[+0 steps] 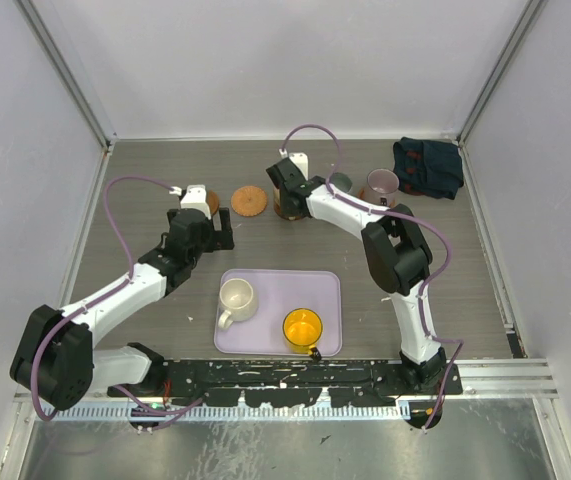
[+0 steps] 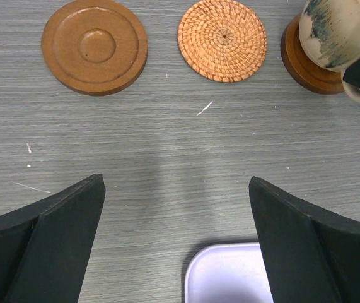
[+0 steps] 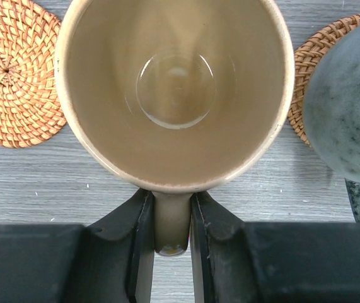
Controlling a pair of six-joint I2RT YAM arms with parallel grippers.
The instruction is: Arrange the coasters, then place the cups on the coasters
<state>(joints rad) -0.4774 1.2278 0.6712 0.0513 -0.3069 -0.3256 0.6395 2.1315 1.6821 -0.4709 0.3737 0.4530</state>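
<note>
My right gripper is shut on the handle of the tan cup, which is upright over a dark brown coaster at the back middle. Left of it lie a woven coaster and a brown wooden coaster, both bare. The grey-green cup sits on another woven coaster to the right, and the mauve cup stands beyond it. My left gripper hangs open and holds nothing, in front of the bare coasters. The cream cup and yellow cup stand on the tray.
The lavender tray lies near the front middle, its corner just under my left fingers. A dark folded cloth lies at the back right corner. Walls close in the table on three sides.
</note>
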